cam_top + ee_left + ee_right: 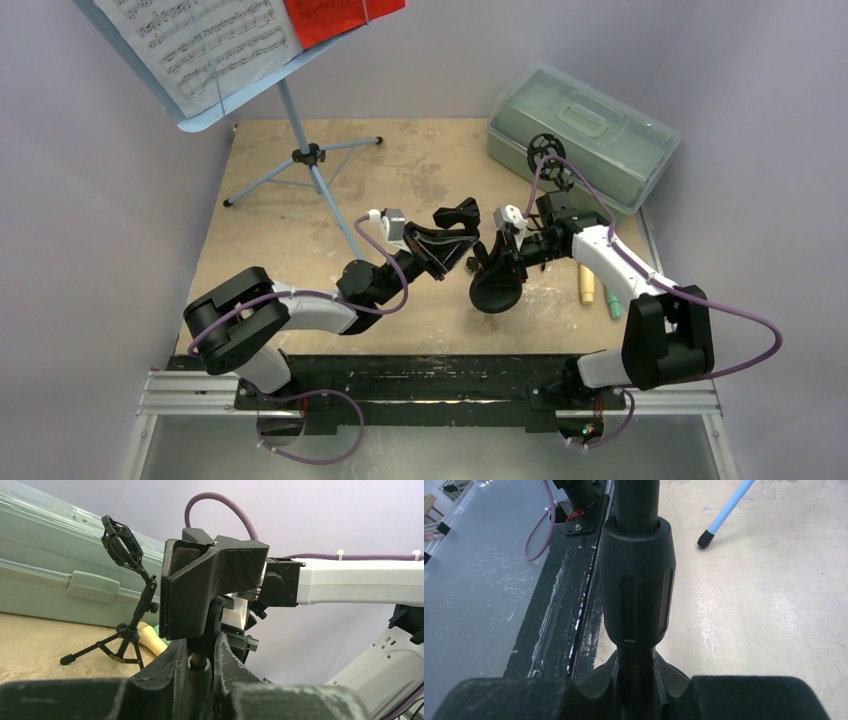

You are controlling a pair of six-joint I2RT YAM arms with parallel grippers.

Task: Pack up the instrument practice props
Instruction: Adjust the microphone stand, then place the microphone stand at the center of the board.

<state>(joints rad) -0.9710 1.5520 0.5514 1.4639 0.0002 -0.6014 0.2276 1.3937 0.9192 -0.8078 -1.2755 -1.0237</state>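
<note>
My left gripper is shut on the thin stem of a black mic holder, just under its clamp head. My right gripper is shut on a black pole below a thick collar, above a round black base. I cannot tell whether stem and pole are joined. A second black mic holder stands on a small tripod by the case. Cream and teal toy microphones lie at the right. The pale-blue music rack holds white and red pages at far left.
The translucent grey-green case sits shut at the back right. The rack's tripod legs spread over the back left of the tan board; one blue leg tip shows in the right wrist view. A black rail runs along the near edge.
</note>
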